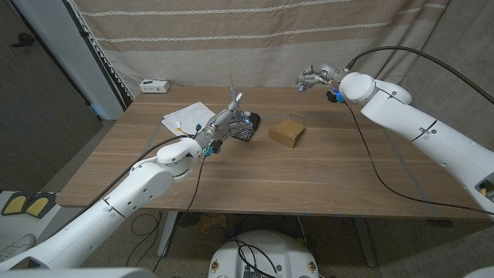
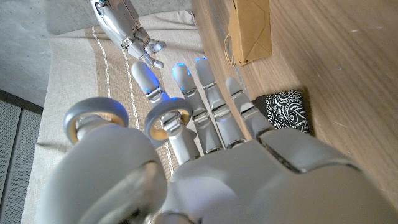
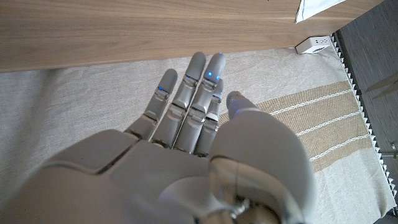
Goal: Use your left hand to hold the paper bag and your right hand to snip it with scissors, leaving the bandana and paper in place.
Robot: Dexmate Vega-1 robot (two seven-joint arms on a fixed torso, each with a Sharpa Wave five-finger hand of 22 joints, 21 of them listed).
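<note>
Brown paper bag (image 1: 286,132) stands upright, handles up; left hand (image 1: 226,120) holds scissors, right hand (image 1: 314,77) spread, empty.

Your arms wear smooth white shells with black cables trailing; each silver-grey hand (image 2: 205,155) (image 3: 186,162) carries small blue fingertip lights.

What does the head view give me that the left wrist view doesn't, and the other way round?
Head view alone: the sheet of paper near the table's far left corner, and the white box on that corner. Left wrist view alone: the left hand's fingers close up, with the scissors' loops around thumb and finger. Both: the paper bag, the bandana, the left hand and the raised right hand.
</note>
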